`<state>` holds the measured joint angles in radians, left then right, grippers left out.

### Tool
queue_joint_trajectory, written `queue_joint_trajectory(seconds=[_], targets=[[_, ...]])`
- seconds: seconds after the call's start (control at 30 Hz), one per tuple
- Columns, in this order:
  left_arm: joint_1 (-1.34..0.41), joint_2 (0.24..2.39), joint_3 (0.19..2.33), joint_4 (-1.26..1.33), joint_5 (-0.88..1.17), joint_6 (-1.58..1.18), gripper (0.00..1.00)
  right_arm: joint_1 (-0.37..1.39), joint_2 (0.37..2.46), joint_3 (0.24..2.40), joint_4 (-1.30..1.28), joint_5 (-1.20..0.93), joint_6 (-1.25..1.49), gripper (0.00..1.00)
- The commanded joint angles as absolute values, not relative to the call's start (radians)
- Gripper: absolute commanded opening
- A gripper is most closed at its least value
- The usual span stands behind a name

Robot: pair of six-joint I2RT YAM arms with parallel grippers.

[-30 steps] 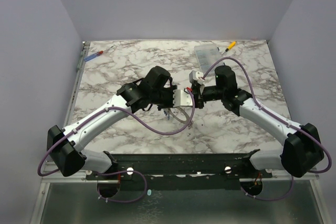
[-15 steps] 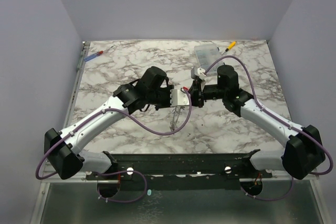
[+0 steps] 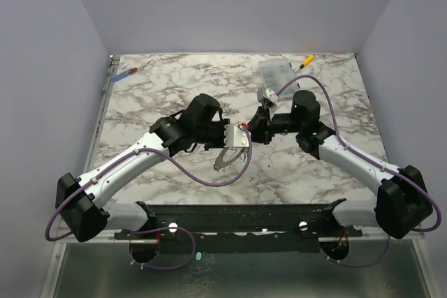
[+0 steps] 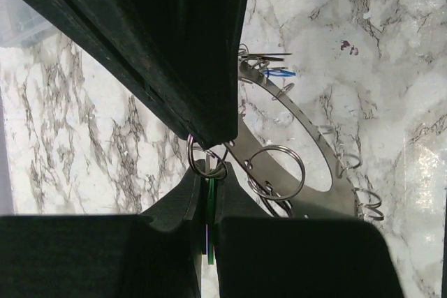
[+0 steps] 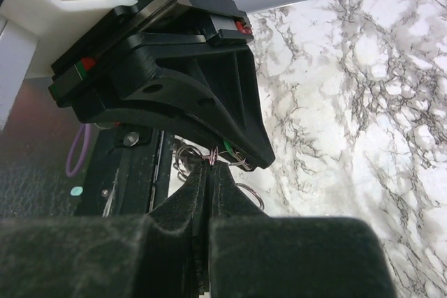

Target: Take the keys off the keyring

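Both grippers meet above the middle of the table. My left gripper (image 4: 207, 172) is shut on a green key (image 4: 208, 222), held edge-on between its pads. A small wire split ring (image 4: 207, 159) sits at the key's head. My right gripper (image 5: 209, 169) is shut on that small split ring (image 5: 212, 158), tip to tip with the left gripper (image 3: 238, 137). The large flat grey keyring (image 4: 311, 146) hangs just below, with more small wire loops and a blue key (image 4: 279, 72) on it. It also shows under the grippers in the top view (image 3: 227, 161).
A clear plastic compartment box (image 3: 274, 70) and a yellow-handled screwdriver (image 3: 305, 62) lie at the far right. A blue and red screwdriver (image 3: 131, 72) lies at the far left. The black rail (image 3: 237, 215) runs along the near edge.
Both grippers have barely moved, still joined. The keyring has swung lower and shows more of its flat face.
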<state>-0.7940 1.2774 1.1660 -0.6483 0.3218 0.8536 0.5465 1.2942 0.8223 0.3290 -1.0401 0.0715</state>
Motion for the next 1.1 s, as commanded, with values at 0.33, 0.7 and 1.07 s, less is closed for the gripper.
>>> queue_joint_trajectory(seconds=[0.33, 0.7, 1.07], targets=[[-0.79, 1.248, 1.158, -0.583, 0.351, 0.824, 0.0, 0.543, 1.269, 0.778, 0.416, -1.167, 0.06, 0.01], [-0.786, 1.247, 1.202, -0.594, 0.36, 0.829, 0.0, 0.543, 1.264, 0.791, 0.292, -1.141, -0.069, 0.0], [-0.814, 1.263, 1.246, -0.619, 0.378, 0.808, 0.0, 0.546, 1.283, 0.813, 0.236, -1.072, -0.118, 0.01]])
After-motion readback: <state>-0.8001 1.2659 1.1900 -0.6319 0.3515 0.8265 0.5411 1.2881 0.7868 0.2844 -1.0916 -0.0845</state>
